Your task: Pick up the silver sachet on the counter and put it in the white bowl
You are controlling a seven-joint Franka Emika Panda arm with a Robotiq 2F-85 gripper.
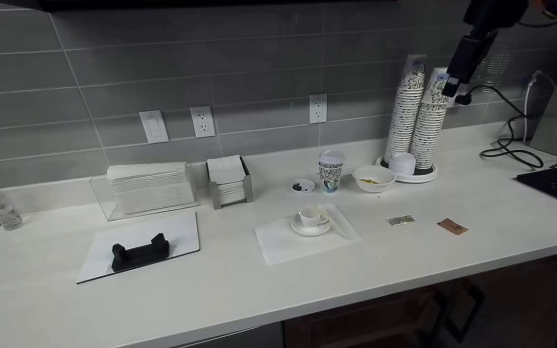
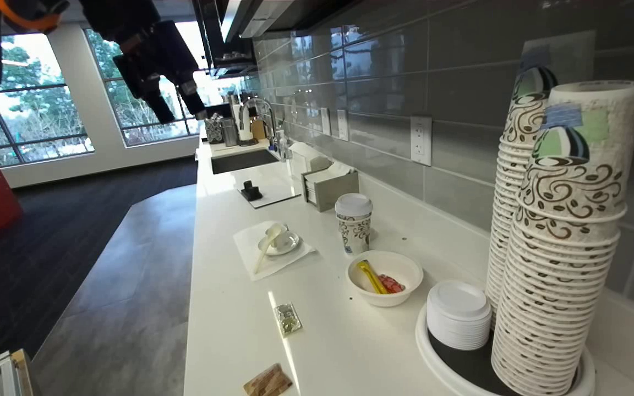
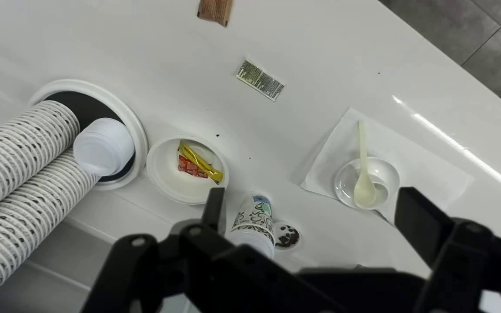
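Observation:
The silver sachet (image 1: 400, 220) lies flat on the white counter, in front of the bowl and beside the brown packet. It also shows in an exterior view (image 2: 287, 319) and in the upper middle of the wrist view (image 3: 260, 80). The white bowl (image 1: 374, 186) stands near the wall between the lidded paper cup and the cup stacks. It holds a yellow stick packet and a red packet, seen in an exterior view (image 2: 383, 300) and the wrist view (image 3: 168, 176). My gripper (image 3: 312, 191) is open and empty, high above the counter. It also shows in both exterior views (image 1: 450, 91) (image 2: 184, 114).
A brown packet (image 1: 452, 226) lies near the sachet. Tall cup stacks (image 2: 559, 286) and white lids (image 2: 458, 316) stand on a round tray beside the bowl. A lidded paper cup (image 1: 330, 173), a small dish of beans (image 1: 303, 185) and a cup on a saucer (image 1: 310, 231) are nearby.

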